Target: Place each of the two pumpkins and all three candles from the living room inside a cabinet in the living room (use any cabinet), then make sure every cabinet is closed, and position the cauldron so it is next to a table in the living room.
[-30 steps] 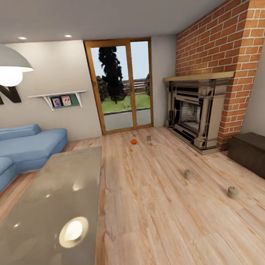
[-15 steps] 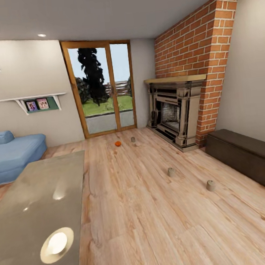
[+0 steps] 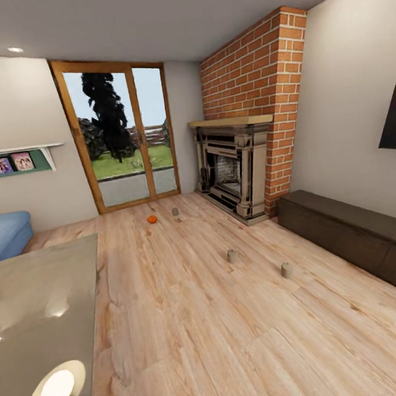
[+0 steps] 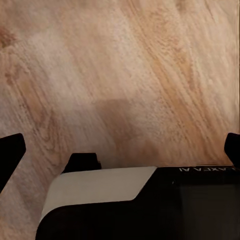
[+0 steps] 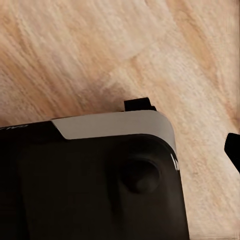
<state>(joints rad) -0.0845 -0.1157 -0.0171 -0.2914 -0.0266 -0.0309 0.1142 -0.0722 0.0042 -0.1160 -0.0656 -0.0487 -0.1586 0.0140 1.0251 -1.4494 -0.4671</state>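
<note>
Both grippers were held low over the wooden floor [image 3: 192, 320]. In the left wrist view the left gripper [image 4: 120, 150] showed dark fingertips [image 4: 10, 155] at opposite margins, so its jaws stood wide apart with nothing between them. In the right wrist view the right gripper [image 5: 231, 145] showed one dark tip at the margin, the other hidden, so I could not tell how its jaws stood.

From the head view, one pumpkin [image 3: 152, 219] lay on the floor near the glass door [image 3: 125, 138], with a candle [image 3: 175, 211] just beside it. Two more candles [image 3: 231, 256] [image 3: 285, 270] stood apart in the middle of the floor, the second nearer the cabinet [image 3: 348, 237], which ran along the right wall past the fireplace [image 3: 231, 170] and looked closed. The table [image 3: 39, 312] filled the lower left corner, near the blue sofa [image 3: 0, 234].

Nothing had been collected yet, by my judgement. The candles were small and squat; driving toward the far pair could knock one over or push it along. The table's corner sat close to the route and might be clipped.

The second pumpkin and the cauldron lay somewhere outside the shot. The cabinet's drawer fronts were too dark to make out.
</note>
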